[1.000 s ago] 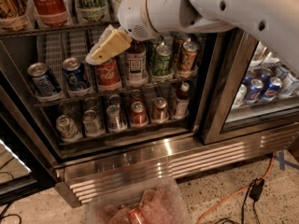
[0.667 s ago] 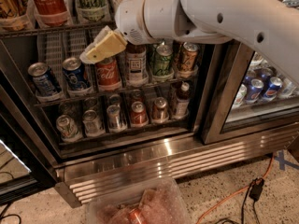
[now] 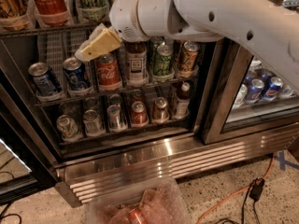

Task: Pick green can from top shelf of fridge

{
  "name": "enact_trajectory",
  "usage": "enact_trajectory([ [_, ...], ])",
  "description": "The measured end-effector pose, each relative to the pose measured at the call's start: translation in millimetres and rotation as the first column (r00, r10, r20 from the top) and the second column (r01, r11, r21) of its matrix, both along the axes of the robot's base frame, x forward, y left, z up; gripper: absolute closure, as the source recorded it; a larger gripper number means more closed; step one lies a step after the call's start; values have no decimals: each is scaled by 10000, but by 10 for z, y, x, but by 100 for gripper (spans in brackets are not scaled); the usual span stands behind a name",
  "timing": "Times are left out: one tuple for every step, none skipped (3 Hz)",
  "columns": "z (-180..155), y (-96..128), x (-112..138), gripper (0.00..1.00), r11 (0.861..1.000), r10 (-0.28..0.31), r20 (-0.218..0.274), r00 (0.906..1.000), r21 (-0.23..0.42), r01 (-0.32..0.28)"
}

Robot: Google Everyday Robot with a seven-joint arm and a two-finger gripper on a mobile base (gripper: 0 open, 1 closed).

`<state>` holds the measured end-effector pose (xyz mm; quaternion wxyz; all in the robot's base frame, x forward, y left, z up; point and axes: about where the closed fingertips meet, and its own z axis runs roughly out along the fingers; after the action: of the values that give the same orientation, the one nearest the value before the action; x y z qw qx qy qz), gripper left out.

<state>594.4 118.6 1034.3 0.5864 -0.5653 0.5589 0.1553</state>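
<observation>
Below top shelf (image 3: 46, 30) rail, claw (image 3: 96, 45) near green can (image 3: 91, 1), apart.

One camera sits close before the fridge (image 3: 140, 158), high up, looking forward and down at its racks. The frame's upper edge crops the top shelf (image 3: 28, 31); the gripper (image 3: 96, 45) hangs upper left, just beneath that shelf.
</observation>
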Motion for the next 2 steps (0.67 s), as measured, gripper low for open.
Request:
enact_trajectory([
  [28,121,104,0,9992,20,196,9998,395,-28],
  [-3,217,134,0,9921,-349,150,9993,1208,328],
])
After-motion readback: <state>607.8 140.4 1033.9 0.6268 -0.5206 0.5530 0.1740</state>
